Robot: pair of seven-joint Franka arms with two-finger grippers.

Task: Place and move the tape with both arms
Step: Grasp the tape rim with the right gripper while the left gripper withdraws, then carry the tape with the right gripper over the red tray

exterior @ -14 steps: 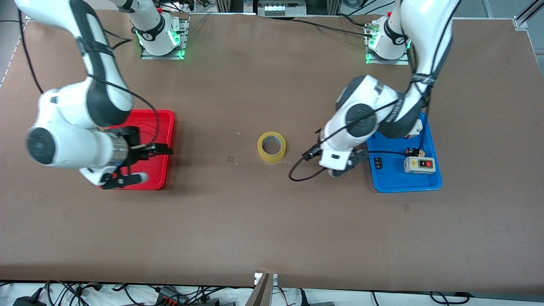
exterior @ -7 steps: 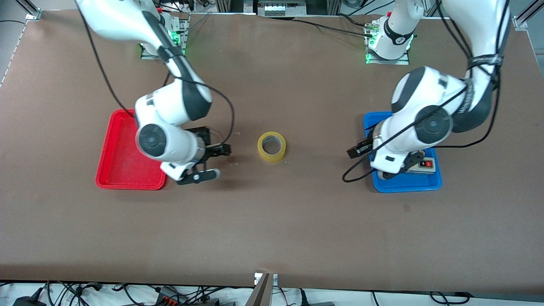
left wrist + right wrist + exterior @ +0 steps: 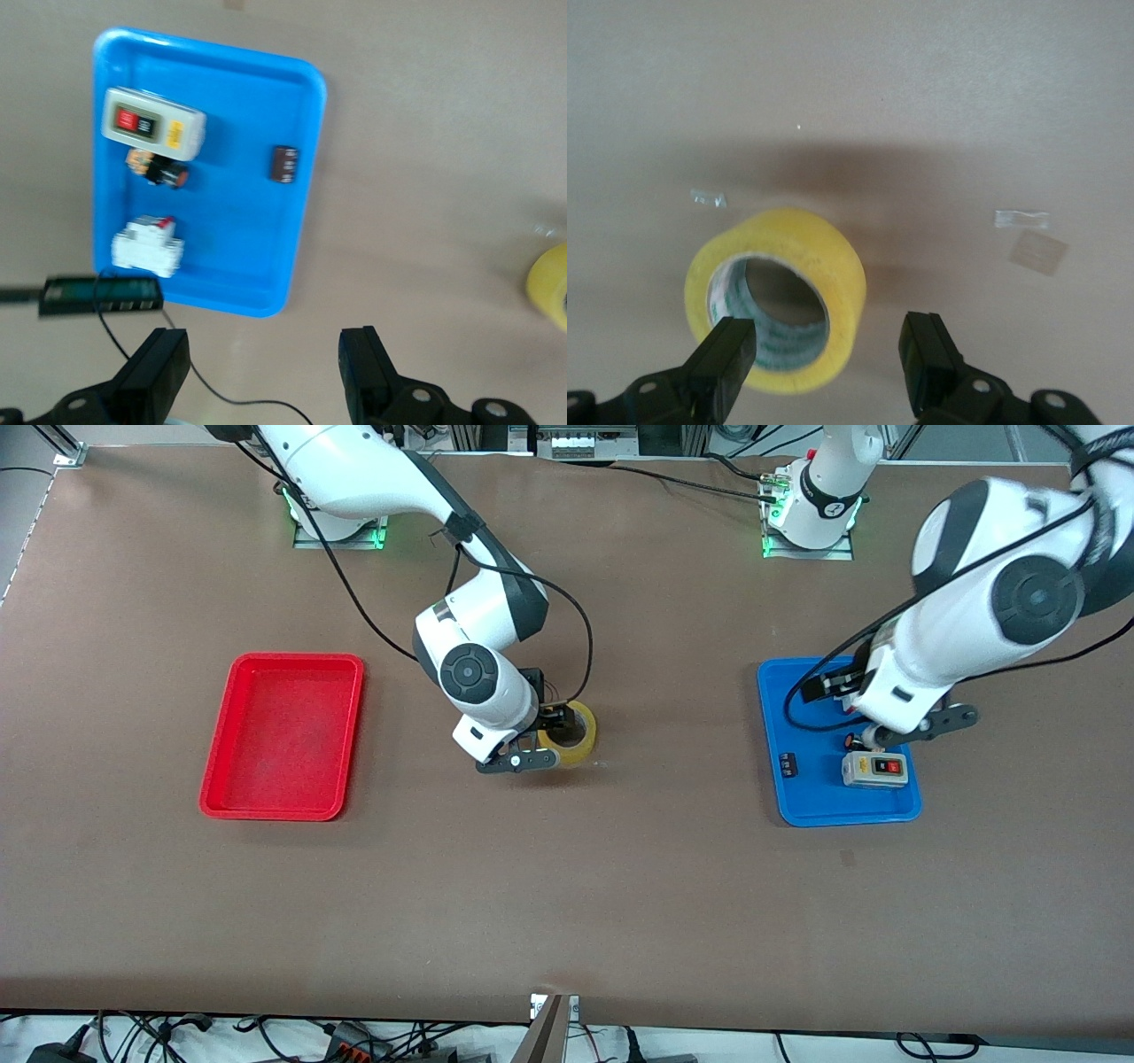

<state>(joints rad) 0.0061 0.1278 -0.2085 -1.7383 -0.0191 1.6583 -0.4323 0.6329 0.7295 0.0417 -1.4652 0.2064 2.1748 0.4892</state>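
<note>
Tape (image 3: 571,737): we see it flat on the brown table (image 3: 567,886), between the red tray (image 3: 282,735) and the blue tray (image 3: 802,802).
Right gripper (image 3: 542,737): over the tape's rim, fingers spread, gripping nothing.
Left gripper (image 3: 921,722): over the blue tray, fingers spread, empty.

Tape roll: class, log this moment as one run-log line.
tape: flat on table, mid-table | right gripper: open, above the tape | left gripper: open, above blue tray | red tray: holds nothing
</note>
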